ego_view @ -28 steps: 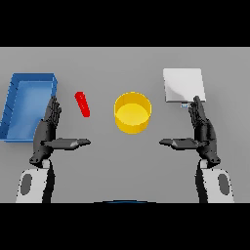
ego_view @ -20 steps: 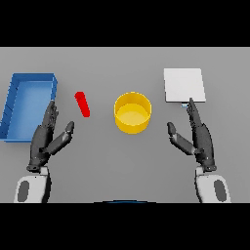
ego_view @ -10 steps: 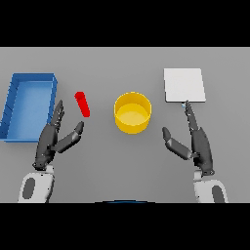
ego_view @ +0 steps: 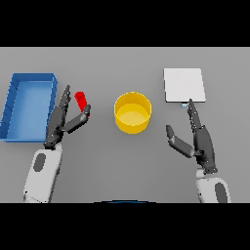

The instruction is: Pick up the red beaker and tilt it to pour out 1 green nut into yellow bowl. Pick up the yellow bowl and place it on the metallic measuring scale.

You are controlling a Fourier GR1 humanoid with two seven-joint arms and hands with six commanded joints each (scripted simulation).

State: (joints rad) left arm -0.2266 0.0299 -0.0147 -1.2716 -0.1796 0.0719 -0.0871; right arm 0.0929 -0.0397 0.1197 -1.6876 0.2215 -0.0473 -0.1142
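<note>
The red beaker [ego_view: 82, 101] lies on the table, sitting between the left hand [ego_view: 61, 122]'s straight spread fingers and thumb, maybe just touching the thumb tip. Yellow bowl [ego_view: 132, 113] centre; right hand [ego_view: 197, 139] open too.

Even, bright, diffuse light, with only faint soft shadows and no glare.

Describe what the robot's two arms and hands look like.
Both arms match: a rounded white forearm shell with a grey oval inset panel, ending in a dark grey, almost black left hand and right hand with slender segmented fingers and a thumb. No cables, sleeves or markings show.
</note>
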